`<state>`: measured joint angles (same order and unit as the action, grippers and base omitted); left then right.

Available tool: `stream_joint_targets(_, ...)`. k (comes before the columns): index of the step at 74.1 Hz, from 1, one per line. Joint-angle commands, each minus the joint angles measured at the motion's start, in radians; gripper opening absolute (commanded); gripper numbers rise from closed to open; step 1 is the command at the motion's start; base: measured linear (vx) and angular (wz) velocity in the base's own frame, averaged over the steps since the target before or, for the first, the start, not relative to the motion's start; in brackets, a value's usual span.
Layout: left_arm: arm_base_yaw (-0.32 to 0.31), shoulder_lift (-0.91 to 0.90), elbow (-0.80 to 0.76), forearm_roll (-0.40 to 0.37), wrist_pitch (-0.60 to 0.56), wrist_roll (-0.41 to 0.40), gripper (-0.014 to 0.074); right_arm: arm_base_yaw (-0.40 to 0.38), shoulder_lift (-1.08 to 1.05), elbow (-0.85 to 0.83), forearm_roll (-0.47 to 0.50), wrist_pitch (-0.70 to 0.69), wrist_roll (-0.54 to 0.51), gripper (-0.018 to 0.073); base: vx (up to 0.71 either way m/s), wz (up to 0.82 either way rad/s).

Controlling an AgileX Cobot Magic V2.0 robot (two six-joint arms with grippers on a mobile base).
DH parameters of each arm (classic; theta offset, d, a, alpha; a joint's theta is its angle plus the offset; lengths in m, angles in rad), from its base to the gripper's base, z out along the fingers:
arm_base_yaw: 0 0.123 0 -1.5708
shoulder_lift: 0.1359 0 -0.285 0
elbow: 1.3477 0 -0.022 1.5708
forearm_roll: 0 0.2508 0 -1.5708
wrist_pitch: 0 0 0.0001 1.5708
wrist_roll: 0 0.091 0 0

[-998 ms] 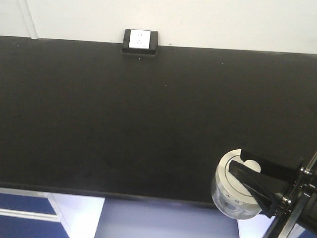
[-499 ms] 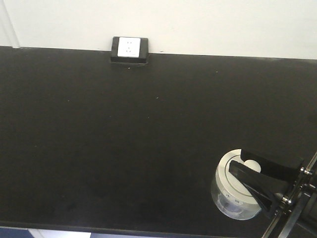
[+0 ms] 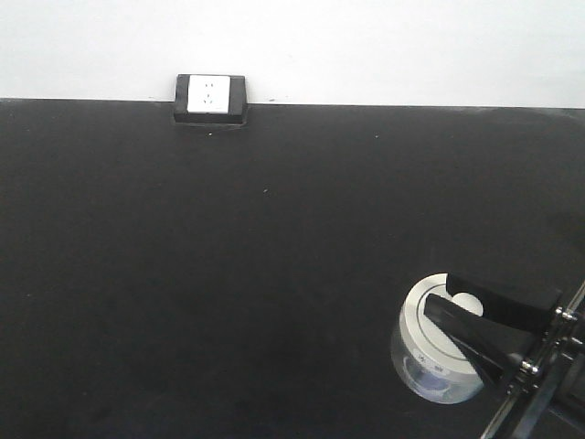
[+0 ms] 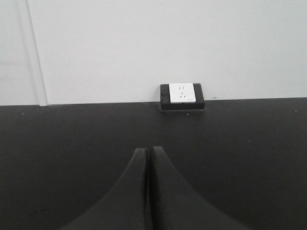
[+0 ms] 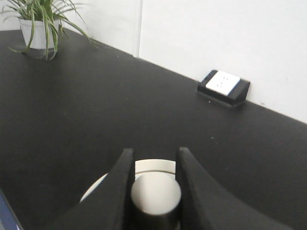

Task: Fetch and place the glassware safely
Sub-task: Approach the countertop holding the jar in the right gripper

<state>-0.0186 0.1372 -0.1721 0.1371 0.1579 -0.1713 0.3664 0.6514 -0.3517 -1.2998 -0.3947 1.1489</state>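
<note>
Glassware (image 3: 425, 352) clamped by its lid knob in the right end effector (image 5: 153, 160), over the near right of the black surface (image 3: 228, 256), contact unclear; called for a slow, level descent, releasing only once seated; left end effector (image 4: 147, 153) closed, empty.

Small squat clear glass jar (image 3: 422, 373), upright, closed with wide white round lid (image 3: 428, 309); raised centre knob (image 5: 156, 194) pinched by right gripper (image 5: 155, 154), at near right of black table (image 3: 228, 274).
</note>
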Motion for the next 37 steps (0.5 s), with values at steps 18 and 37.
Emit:
stream_joint_targets(18, -0.007, 0.038, -0.027, -0.007, -0.067, -0.006, -0.0007, -0.002, 0.035, -0.02, 0.029, -0.04, -0.007, -0.0001, 0.0, 0.02)
stream_joint_targets(37, -0.007, 0.038, -0.027, -0.007, -0.066, -0.006, -0.0007, -0.002, 0.037, -0.02, 0.027, -0.034, -0.007, -0.0001, 0.0, 0.0)
